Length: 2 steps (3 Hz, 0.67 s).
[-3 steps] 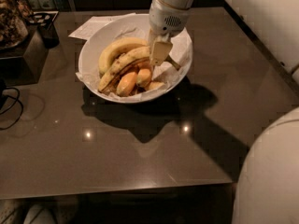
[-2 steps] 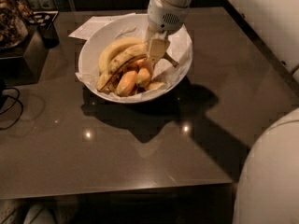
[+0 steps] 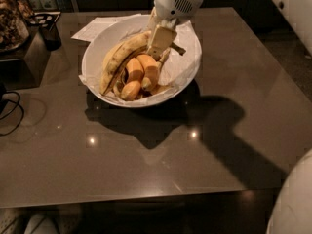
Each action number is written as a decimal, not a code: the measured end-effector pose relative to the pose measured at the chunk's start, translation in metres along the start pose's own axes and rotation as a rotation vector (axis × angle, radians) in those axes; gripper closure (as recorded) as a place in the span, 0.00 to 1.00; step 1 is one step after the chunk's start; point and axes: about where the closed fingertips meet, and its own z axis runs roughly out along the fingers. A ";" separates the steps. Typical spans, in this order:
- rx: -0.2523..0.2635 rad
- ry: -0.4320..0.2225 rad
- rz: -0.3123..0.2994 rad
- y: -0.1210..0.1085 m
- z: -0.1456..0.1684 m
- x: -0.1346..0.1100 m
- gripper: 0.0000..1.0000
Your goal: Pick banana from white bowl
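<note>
— Upward and slightly farther back is where my gripper (image 3: 161,41) has gone. It hangs over the far right part of the white bowl (image 3: 93,48), at the stem end of the banana (image 3: 124,57).
— Jaws pinching it?
— Yes. I should rise slowly and straight, so that the long fruit does not swing or drag the paper lining (image 3: 184,62).
— What is in the bowl?
— The banana lies slanting from near left to far right, beside the stubby orange bananas (image 3: 141,73).

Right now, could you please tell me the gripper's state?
Gripper: in the white bowl, at the banana's stem end; closed.
</note>
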 end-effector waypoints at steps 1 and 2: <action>0.007 -0.003 -0.002 -0.002 0.001 -0.002 1.00; 0.042 -0.045 0.051 -0.003 -0.013 -0.009 1.00</action>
